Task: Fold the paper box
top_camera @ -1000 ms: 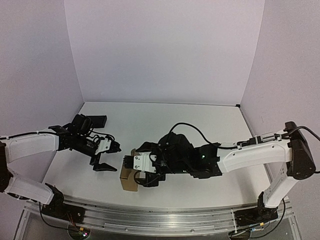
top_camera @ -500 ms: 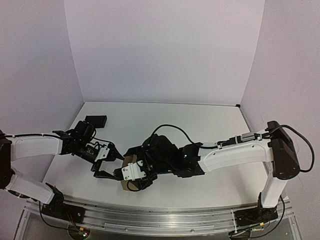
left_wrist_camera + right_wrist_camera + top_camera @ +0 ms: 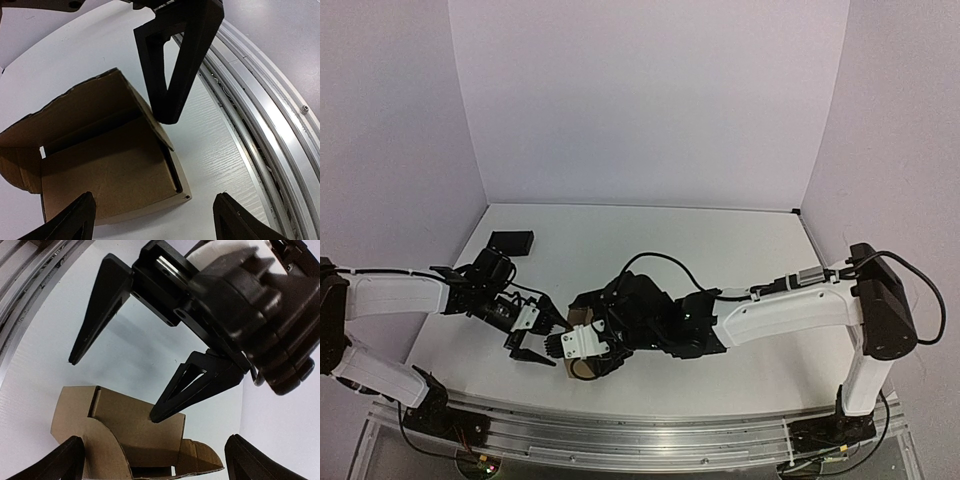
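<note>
Paper box [image 3: 110, 170], partly folded, between wide-spread left gripper [image 3: 111, 390] and wide-spread right gripper [image 3: 152, 447].

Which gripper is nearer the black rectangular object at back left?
Left. The left gripper is in front of the black rectangular object, on the same side of the table; the right gripper is farther right, at the paper box.

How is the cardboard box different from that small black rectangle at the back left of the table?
The paper box is brown cardboard; the rectangle is black. The box is partly folded, walls raised and open; the rectangle lies flat. The box sits near the front edge by the left tool; the rectangle lies farther back, away from that tool. Both rest on the white table.
</note>
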Motion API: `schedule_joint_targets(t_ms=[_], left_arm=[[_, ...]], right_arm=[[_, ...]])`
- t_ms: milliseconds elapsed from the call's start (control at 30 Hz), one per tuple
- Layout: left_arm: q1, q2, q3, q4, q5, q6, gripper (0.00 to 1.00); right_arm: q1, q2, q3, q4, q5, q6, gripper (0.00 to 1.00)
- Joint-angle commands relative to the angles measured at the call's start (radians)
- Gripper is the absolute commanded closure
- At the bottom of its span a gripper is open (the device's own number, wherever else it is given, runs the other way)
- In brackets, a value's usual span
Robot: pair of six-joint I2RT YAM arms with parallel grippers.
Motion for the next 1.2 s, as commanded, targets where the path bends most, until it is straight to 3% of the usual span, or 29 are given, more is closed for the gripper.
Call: schedule_joint_targets(t_ms=[0,267,400,467,800,1167], left_arm=[[-0.022,0.003,-0.019,-0.033,0.011,0.042,0.17],[-0.028,-0.007,-0.030,-0.050,0.001,0.066,0.17],[-0.028,-0.008,-0.028,-0.051,-0.008,0.062,0.18],[-0.028,-0.008,-0.030,-0.051,-0.016,0.063,0.18],[-0.028,-0.017,-0.047,-0.041,-0.026,0.091,0.18],[-0.028,-0.019,-0.049,-0.030,-0.038,0.088,0.17]], right_arm=[[-0.005,0.021,0.053,0.071,0.082,0.032,0.02],[-0.005,0.006,0.064,0.076,0.107,0.069,0.05],[-0.009,-0.030,0.054,0.026,-0.050,0.031,0.08],[-0.021,-0.029,0.106,-0.086,-0.094,0.055,0.12],[-0.028,-0.004,0.125,-0.146,0.029,0.147,0.30],[-0.028,-0.023,0.102,-0.146,-0.106,0.152,0.25]])
